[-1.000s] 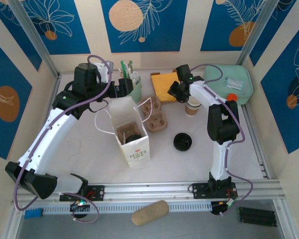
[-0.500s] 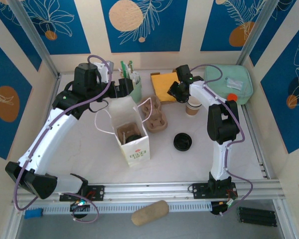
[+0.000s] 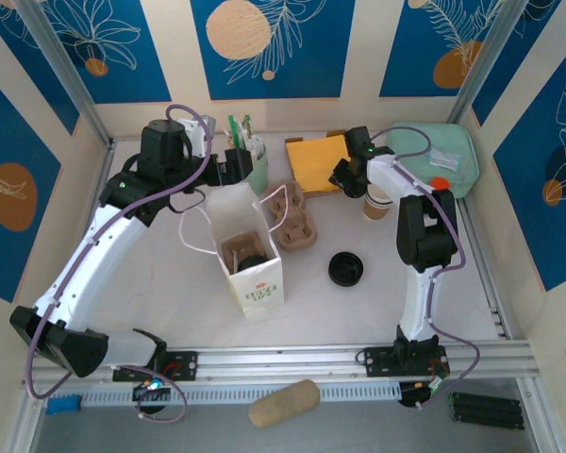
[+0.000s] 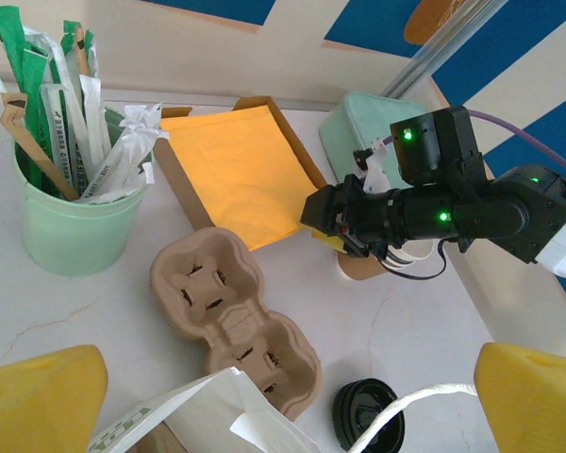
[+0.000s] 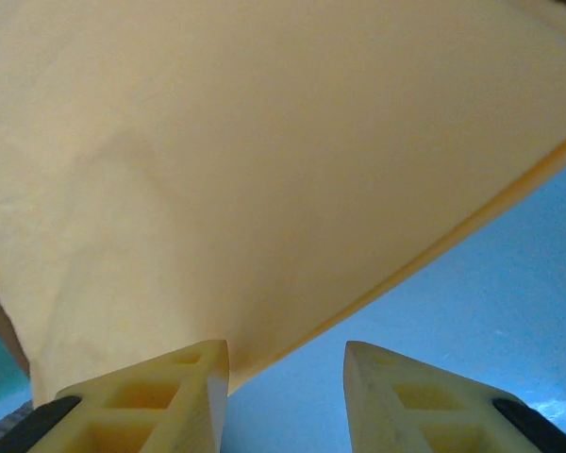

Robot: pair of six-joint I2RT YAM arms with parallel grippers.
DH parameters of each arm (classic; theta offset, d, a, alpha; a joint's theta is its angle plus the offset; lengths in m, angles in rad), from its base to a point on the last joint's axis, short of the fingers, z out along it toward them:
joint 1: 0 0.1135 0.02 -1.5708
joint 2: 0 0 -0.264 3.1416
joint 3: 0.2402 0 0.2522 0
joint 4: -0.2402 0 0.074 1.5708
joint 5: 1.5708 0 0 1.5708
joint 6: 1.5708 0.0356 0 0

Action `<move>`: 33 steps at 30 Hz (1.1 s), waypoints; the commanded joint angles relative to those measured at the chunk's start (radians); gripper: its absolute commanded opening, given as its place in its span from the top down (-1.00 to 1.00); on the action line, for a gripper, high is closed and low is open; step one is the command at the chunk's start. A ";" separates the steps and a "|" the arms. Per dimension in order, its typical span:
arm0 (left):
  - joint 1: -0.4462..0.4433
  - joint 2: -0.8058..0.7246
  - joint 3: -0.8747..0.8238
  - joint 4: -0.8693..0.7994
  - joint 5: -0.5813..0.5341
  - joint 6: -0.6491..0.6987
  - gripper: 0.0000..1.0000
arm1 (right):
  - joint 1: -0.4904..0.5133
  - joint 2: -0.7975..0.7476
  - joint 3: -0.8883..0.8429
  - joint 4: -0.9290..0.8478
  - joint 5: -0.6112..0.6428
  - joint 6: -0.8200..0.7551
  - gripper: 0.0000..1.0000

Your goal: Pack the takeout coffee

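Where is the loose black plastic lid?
Top view: the round black plastic lid lies on the white table, right of the white paper bag and nearer the bases than the brown pulp cup carrier.

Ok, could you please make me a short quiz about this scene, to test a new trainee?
1. True or false: the loose black lid lies on the table, apart from the lidless paper cup.
2. What stands in the green cup? A: wrapped straws and stirrers. B: black lids. C: a stack of paper cups.
3. Fill in the gap: the left gripper hangs above the white paper bag with its jaws ___.

Key: 1 true; 2 A; 3 open.
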 commanded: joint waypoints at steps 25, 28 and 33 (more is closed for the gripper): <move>-0.010 0.003 0.027 0.028 -0.001 0.022 -0.99 | 0.057 -0.001 0.030 0.009 -0.078 0.025 0.30; -0.009 0.003 0.027 0.028 -0.002 0.024 -0.99 | 0.057 0.003 0.028 0.011 -0.079 0.027 0.32; -0.011 0.003 0.027 0.028 -0.002 0.024 -0.99 | 0.056 0.011 0.026 0.012 -0.079 0.030 0.34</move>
